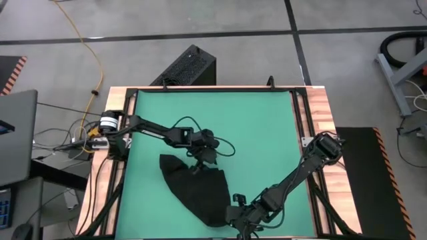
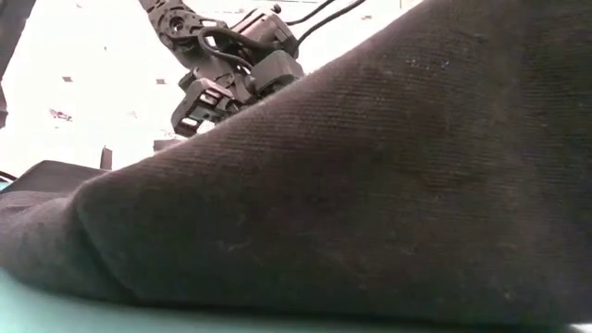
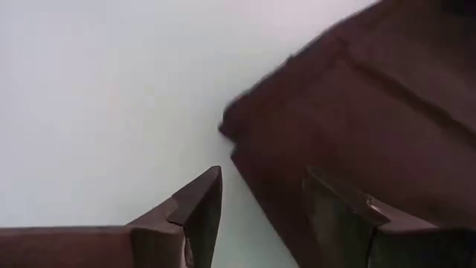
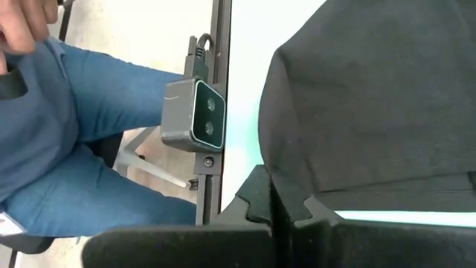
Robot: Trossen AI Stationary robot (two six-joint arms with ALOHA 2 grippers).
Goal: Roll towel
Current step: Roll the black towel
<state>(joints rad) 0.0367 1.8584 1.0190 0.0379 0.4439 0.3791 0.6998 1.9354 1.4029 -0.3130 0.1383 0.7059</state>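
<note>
— Where's the towel (image 1: 197,190) sitting right now?

— On the green mat (image 1: 253,127), in the near half, a bit left of the middle. It's a crumpled black heap, broad at its far end and narrowing to a point toward the near edge of the table (image 1: 321,107). From the low camera it fills nearly the whole picture, a dark woven slope with a thin strip of mat under it.

— And the left arm?

— It reaches in from the left side, and the left gripper (image 1: 200,162) is right at the towel's far edge. Its wrist camera shows the two fingers (image 3: 201,205) partly open, one over bare mat and the other over the cloth, with a folded corner of the towel just ahead of them. Nothing is between them.

— So it holds nothing?

— Nothing that I can see.

— The right one?

— The right arm stretches from the right side down to the near edge, and the right gripper (image 1: 237,217) lies by the towel's near tip. Its fingers are pressed together, with the cloth's edge beside them. I cannot tell whether any fabric is pinched.

— Anyone about?

— A person in blue trousers (image 4: 82,141) sits just past the near edge, beside a small grey camera (image 4: 195,113) fixed to the table frame.
</note>
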